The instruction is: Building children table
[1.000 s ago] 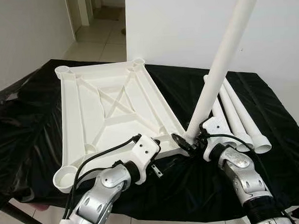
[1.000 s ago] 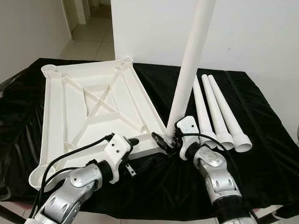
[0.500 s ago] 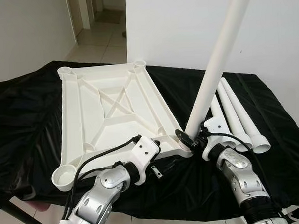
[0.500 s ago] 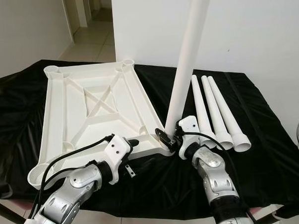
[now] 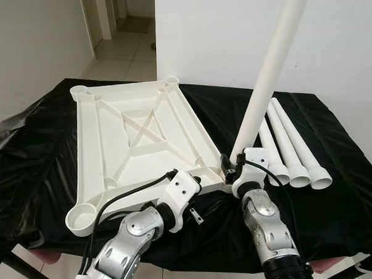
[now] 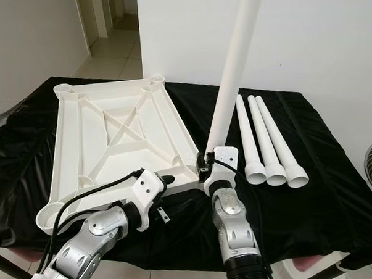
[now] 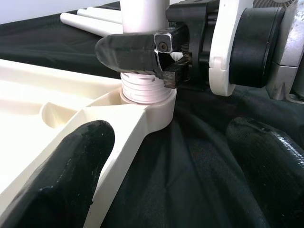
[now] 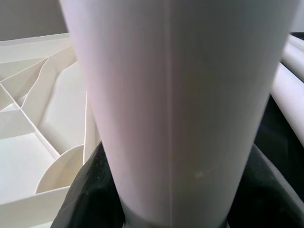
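White plastic leg [image 5: 267, 86]: long tube, standing nearly upright with its top tipped away from the robot and toward its right; its ribbed lower end sits in the corner socket [image 7: 151, 107] of the table frame.
Table frame [image 5: 136, 138]: white, upside down with its ribs showing, lying on the black cloth [image 5: 45, 158] that covers the table; its long side runs from the table's near edge toward the far edge.
Socket in use: the frame's near right corner, close to the table's near edge.
Right gripper [image 7: 147, 57]: clamped round the leg just above the socket, one finger on each side of the tube; the wrist stands directly below and behind the tube.
Left gripper [image 7: 161, 156]: spread apart and grasping nothing, one finger [image 7: 66, 156] lying over the frame's near rim, the other over bare cloth, pointed at the socket from the robot's left.
Key relation: the leg's long axis leans off the socket's axis, and several ribs are visible above the socket rim, so I judge it not fully seated.
Nearer arm: the right, already on the leg; the left is just beside the joint, well placed to steady the frame.
Spare legs [image 5: 291, 144]: three tubes lying side by side on the cloth toward the table's right edge, flared ends nearest the robot.
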